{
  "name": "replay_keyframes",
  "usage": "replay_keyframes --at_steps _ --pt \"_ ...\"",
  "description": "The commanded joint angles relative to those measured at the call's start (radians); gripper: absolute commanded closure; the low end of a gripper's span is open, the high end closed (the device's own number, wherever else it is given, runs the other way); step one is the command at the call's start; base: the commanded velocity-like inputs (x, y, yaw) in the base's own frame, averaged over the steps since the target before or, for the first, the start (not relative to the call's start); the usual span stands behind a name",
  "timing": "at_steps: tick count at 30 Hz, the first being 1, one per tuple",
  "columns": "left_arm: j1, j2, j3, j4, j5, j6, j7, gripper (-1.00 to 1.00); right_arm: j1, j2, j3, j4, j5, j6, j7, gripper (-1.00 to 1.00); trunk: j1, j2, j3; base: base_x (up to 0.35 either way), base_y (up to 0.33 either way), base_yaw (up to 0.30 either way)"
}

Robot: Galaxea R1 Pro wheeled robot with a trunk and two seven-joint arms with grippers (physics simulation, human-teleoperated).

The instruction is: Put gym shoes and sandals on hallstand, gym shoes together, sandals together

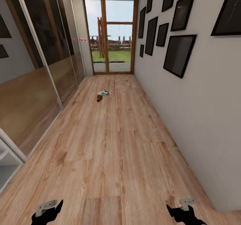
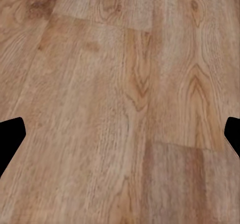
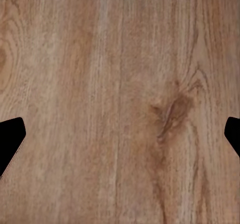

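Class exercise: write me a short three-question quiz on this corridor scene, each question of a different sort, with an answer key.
1. True or false: the gym shoe lies on the corridor floor, far ahead of both grippers.
2. Multiple choice: what lies right beside the gym shoe? A) a brown sandal B) a ball C) a box
3. Fill in: the left gripper and the right gripper each have their fingers spread and hold ____.

Key: 1 true; 2 A; 3 nothing.
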Motion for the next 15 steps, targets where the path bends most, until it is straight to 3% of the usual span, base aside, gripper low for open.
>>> replay_keyframes --at_steps 1,15 --pt "-0.001 -0.001 0.008 0.001 -0.002 -0.001 -0.009 -1.00 -0.001 0.000 -0.009 0.001 0.009 -0.003 0.004 -1.00 0.000 0.000 -0.001 0.338 0.000 0.000" --pt "-0.001 -0.001 0.008 0.001 -0.002 -0.001 -0.009 -1.00 0.000 0.000 -0.009 0.001 0.009 -0.004 0.004 -1.00 0.000 0.000 -0.001 0.338 0.000 0.000"
